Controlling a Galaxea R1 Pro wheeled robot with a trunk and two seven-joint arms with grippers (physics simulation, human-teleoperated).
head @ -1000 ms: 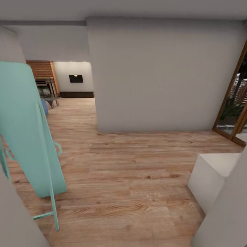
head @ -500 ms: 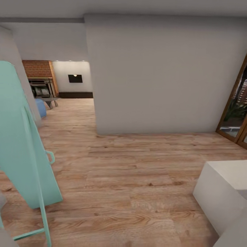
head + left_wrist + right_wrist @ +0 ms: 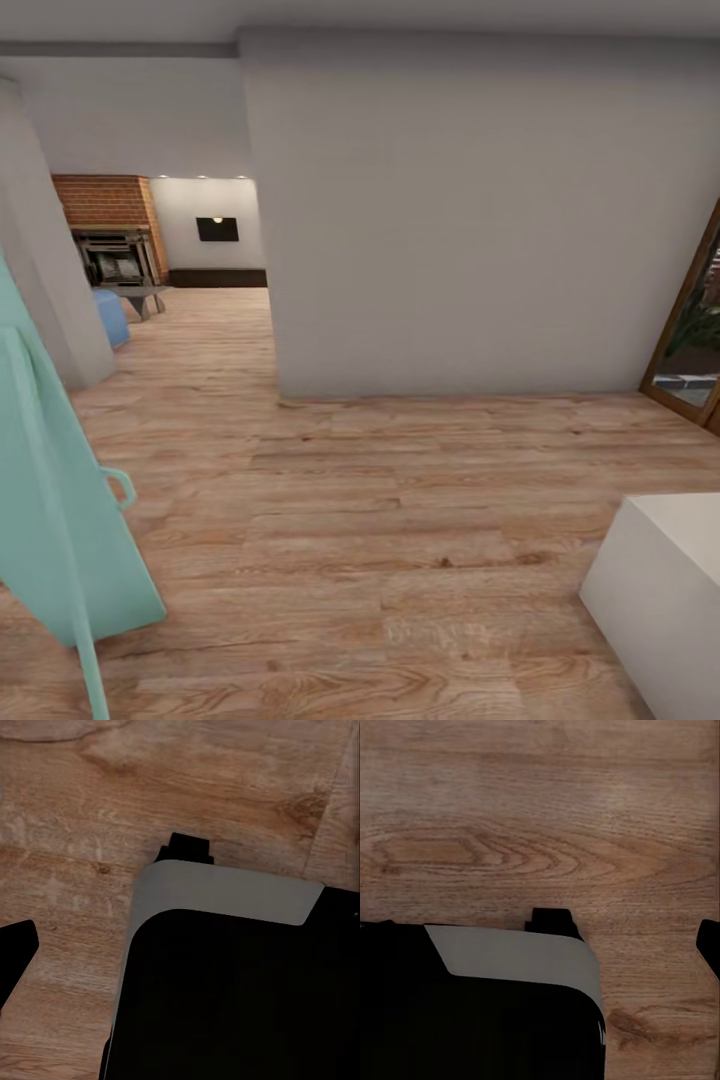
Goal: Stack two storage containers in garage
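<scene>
The two storage containers are out of view, and so is the garage. I stand on light wood planks in a hallway. Past an opening at the far left lies the living room [image 3: 190,250], with its brick fireplace [image 3: 105,200] and a light blue sofa [image 3: 110,315]. One dark fingertip [image 3: 15,956] of my left gripper hangs over the plank floor beside my dark, grey-rimmed base [image 3: 225,889]. One dark fingertip [image 3: 710,945] of my right gripper hangs over the planks beside the base [image 3: 517,952]. Nothing is held at either tip.
A mint-green board on a thin frame [image 3: 50,500] leans close at my left. A white block [image 3: 665,590] stands at the lower right. A plain white wall [image 3: 450,220] faces me, with a wood-framed glass door [image 3: 695,330] at the right edge.
The whole head view has shifted as I roll forward. The mint board has slid toward the left edge and the white block toward the right. More of the living room opening shows.
</scene>
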